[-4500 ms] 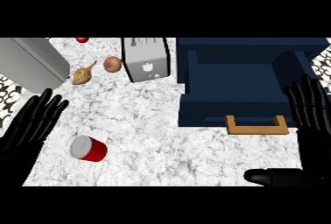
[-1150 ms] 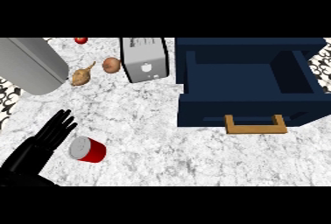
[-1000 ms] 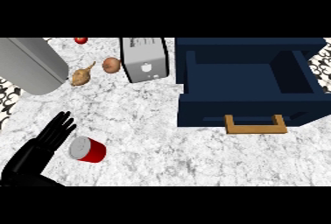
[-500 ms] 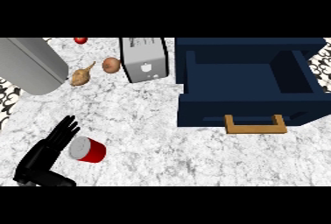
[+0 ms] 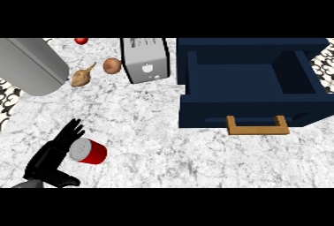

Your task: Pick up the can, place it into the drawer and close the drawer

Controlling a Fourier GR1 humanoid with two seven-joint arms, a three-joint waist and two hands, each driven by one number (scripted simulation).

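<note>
A red can (image 5: 89,151) with a silver lid stands upright on the marble counter at the lower left. My left hand (image 5: 53,156) is right beside it on its left, fingers straight and pointing up along the lid end, thumb low near the view's lower edge. The fingers touch or nearly touch the can; they are not curled round it. The dark blue drawer (image 5: 256,110) stands pulled open at the right, with a wooden handle (image 5: 257,126) on its front. My right hand does not show.
A silver toaster (image 5: 146,60) stands at the back centre. An onion (image 5: 112,65), a ginger-like root (image 5: 81,77) and a small red fruit (image 5: 81,40) lie at the back left. A large grey cylinder (image 5: 31,64) fills the upper left corner.
My left hand has slid right and down to the can's side, with the thumb now swung out below it. The right hand, seen at the right earlier, has left the view. The can has not moved.
</note>
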